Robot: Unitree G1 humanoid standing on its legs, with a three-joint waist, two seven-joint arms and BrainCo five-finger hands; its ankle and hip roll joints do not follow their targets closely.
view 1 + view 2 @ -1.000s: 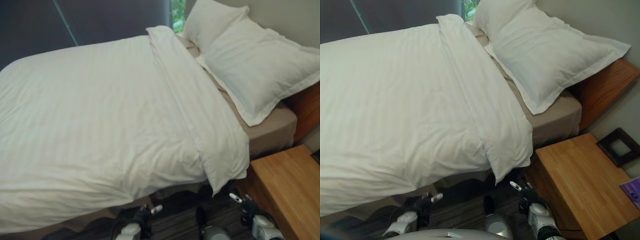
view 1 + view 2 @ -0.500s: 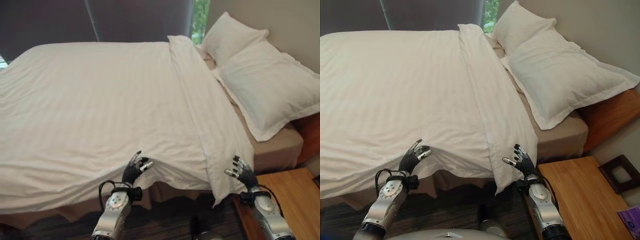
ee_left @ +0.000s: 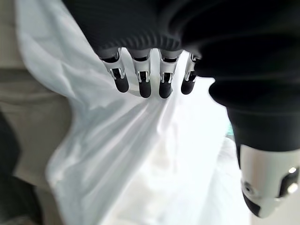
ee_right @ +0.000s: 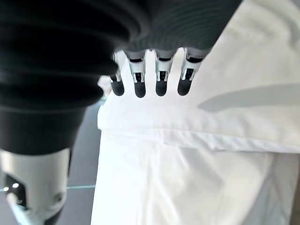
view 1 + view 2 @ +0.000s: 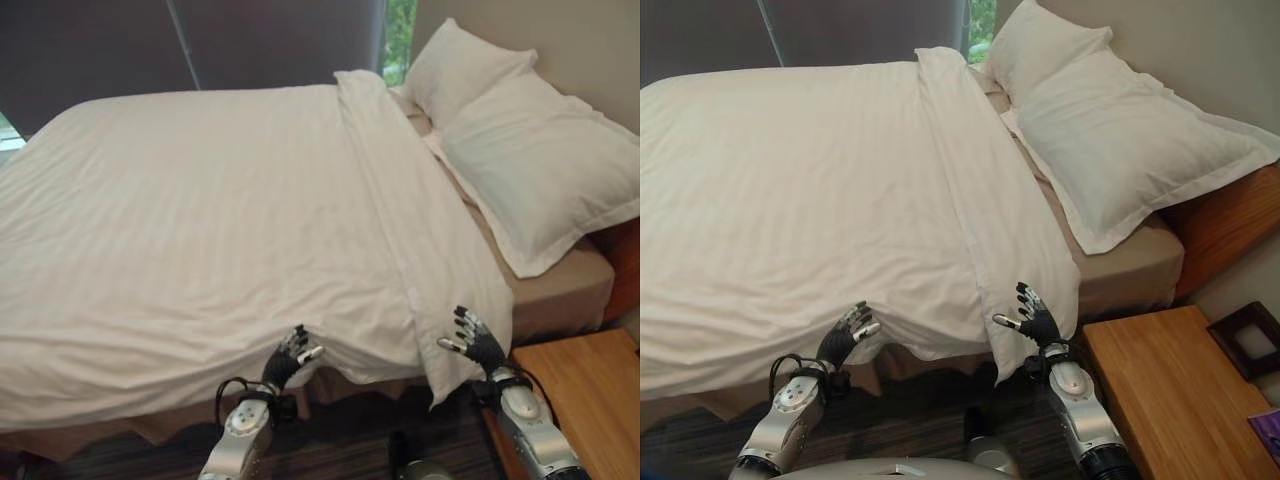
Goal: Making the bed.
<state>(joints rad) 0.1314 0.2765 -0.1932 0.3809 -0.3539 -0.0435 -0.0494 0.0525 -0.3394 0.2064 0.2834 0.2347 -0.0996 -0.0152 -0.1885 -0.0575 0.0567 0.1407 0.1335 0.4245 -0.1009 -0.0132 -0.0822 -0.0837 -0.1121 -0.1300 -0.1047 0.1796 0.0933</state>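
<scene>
Open hands [image 5: 845,338] [image 5: 1035,318] at duvet [image 5: 820,190] edge

No readable text, labels or numbers anywhere. The purple item [image 5: 1270,432] at 4 o'clock on the bedside table [image 5: 1170,390] shows no legible print.

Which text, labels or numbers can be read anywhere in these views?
None legible.
The duvet and pillows are plain white.
The purple item at the nightstand's edge may carry print, too small to tell.
The dark frame shows no text.
</scene>
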